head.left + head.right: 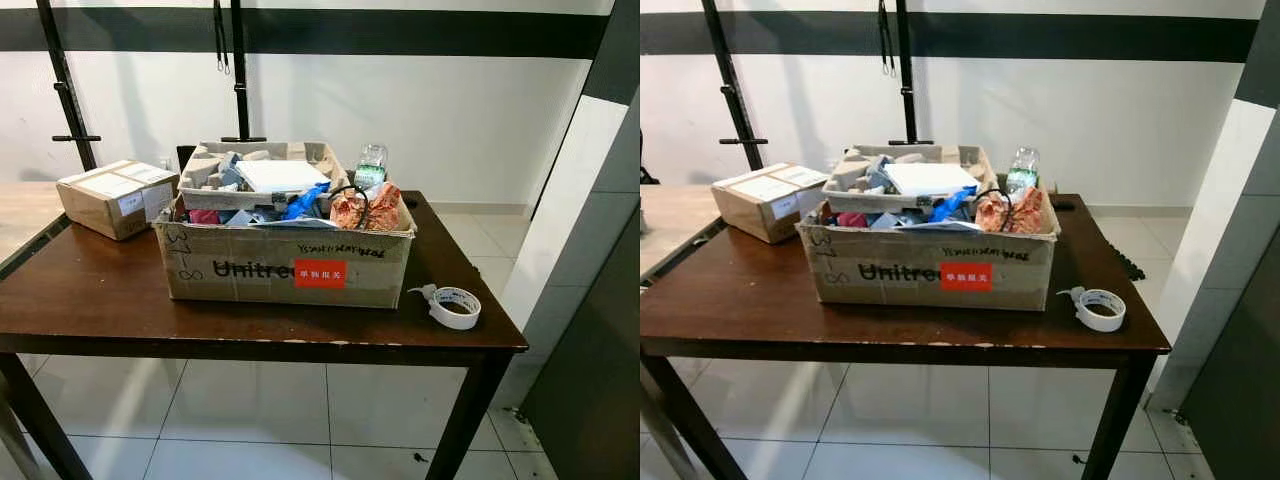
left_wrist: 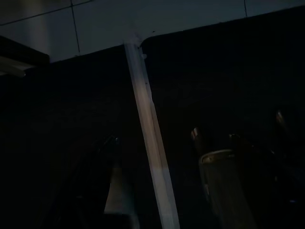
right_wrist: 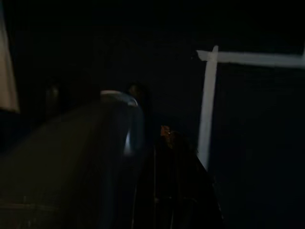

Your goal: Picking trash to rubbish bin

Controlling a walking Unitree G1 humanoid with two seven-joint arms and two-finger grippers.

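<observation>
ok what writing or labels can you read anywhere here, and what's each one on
"Unitre", then hidden by a red sticker: printed on the front of the big cardboard box.
Red sticker: white characters, too small to read.
Handwritten black scrawl along the box's top edge and left end: not legible.
Small box: white labels, too blurred to read.

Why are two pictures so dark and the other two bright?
Both eye views are bright and sharp: the cardboard box and tape roll on the wooden table show clearly. Both wrist views sit in shade, nearly black, with only dim shapes and pale streaks.
</observation>
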